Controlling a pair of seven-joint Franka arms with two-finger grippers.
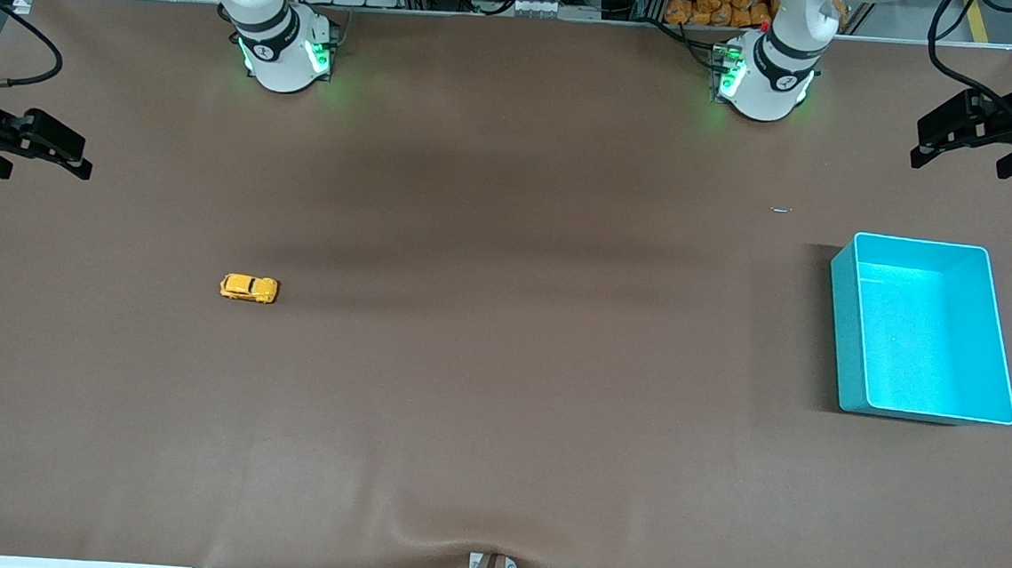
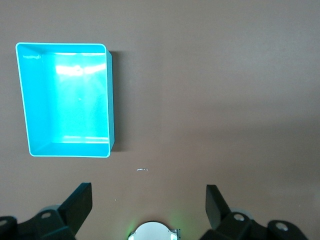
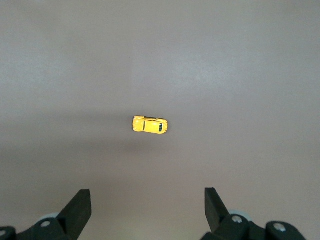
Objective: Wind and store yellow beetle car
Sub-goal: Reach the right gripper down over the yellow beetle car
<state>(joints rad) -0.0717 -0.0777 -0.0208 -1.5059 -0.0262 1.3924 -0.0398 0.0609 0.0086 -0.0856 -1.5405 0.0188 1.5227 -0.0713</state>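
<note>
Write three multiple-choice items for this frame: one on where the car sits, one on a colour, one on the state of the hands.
1. Where is the yellow beetle car?
A. Inside the bin
B. On the bare table toward the right arm's end
C. Held by the left hand

2. What colour is the bin?
A. Teal
B. Red
C. White

3. What state are the left hand and the right hand in?
A. Both shut on the car
B. One shut on the bin's rim
C. Both open and holding nothing, up at the table's two ends

Answers:
1. B, the car rests on the brown table with nothing touching it, and the bin stands toward the left arm's end.
2. A, its walls and floor are bright teal in the front and left wrist views.
3. C, each wrist view shows spread fingers with nothing held between them.
</note>
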